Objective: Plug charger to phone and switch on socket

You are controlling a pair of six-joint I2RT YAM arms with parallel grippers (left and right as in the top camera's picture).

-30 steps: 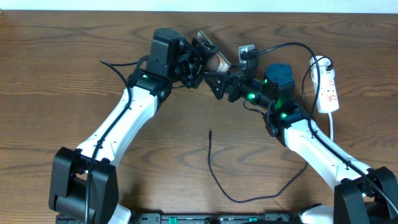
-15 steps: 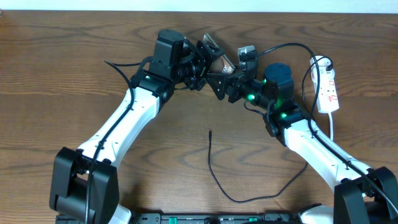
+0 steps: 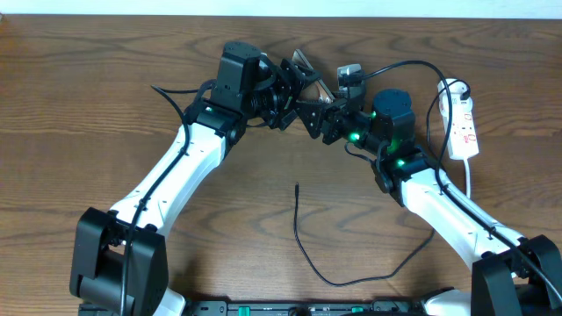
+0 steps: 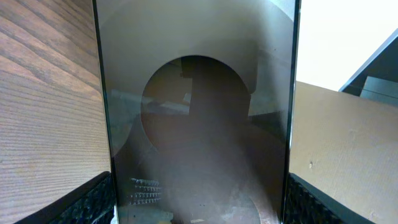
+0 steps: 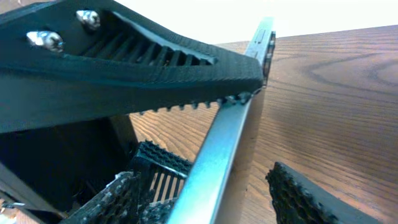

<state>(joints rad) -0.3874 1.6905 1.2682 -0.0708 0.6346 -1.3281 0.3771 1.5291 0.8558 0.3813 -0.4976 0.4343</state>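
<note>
The phone [image 4: 199,112] is held tilted above the table [image 3: 79,79] near the middle of its far edge, clamped by its long sides in the left hand [image 4: 199,202]. The right hand [image 5: 266,124] is spread (one finger on either side of the phone, not yet closed on it). The charger [image 3: 297,230] is seen lying toward the near edge, well apart from the phone, and the socket [image 3: 462,127] by the far right corner.

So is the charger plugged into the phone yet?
No, unplugged: the charger's tip lies free on the table, well apart from the phone.
</note>
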